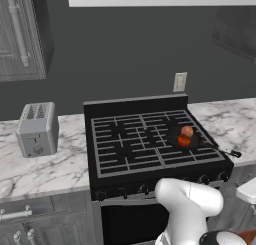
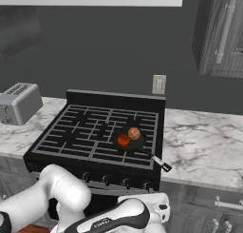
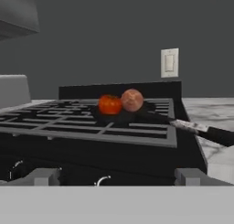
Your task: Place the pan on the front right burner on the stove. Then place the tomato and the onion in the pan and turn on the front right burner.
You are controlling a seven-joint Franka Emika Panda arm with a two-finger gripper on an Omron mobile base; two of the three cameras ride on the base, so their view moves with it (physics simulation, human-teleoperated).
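Observation:
The black pan [image 1: 174, 137] [image 2: 135, 144] [image 3: 137, 114] rests on the front right burner of the stove [image 1: 130, 154] [image 2: 85, 132], which the pan covers. Its handle [image 3: 201, 129] sticks out over the stove's right front corner. Inside the pan, the red tomato [image 1: 184, 141] [image 2: 123, 140] [image 3: 109, 104] lies against the tan onion [image 1: 187, 131] [image 2: 134, 132] [image 3: 132, 99]. My gripper [image 3: 118, 177] hangs low before the stove's front edge, level with the knobs, open, its fingertips [image 3: 43, 176] wide apart with nothing between them.
A row of knobs [image 1: 202, 179] [image 2: 126, 182] [image 3: 103, 179] lines the stove's front. A grey toaster [image 1: 37, 129] [image 2: 19, 102] stands on the marble counter to the left. More marble counter [image 2: 204, 146] lies right of the stove, with a wall outlet [image 3: 169, 62] behind.

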